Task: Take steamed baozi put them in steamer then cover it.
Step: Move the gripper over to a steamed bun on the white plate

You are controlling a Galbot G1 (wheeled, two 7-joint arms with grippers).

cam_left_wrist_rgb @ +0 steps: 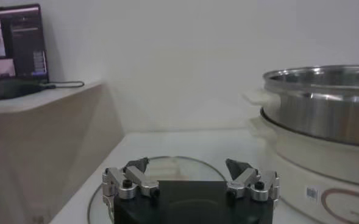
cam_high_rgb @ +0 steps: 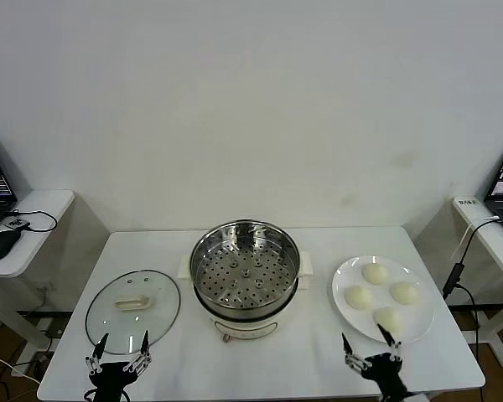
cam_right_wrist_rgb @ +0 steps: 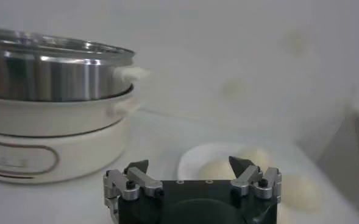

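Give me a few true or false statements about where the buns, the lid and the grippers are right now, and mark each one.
1. All four baozi sit on the plate. True.
2. The glass lid covers the steamer. False: it lies on the table, on the steamer's left.
3. The steamer holds one bun. False: its tray is bare.
4. The right gripper is open, near the plate. True.
5. The left gripper grips the lid's handle. False: it is open, holding nothing.

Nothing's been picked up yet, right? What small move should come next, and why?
Probably ease the right gripper forward over the nearest baozi on the plate. All four buns are on the plate, the steamer is empty and uncovered, the lid lies beside it, and both grippers, including the left gripper, are open at the table's near edge.
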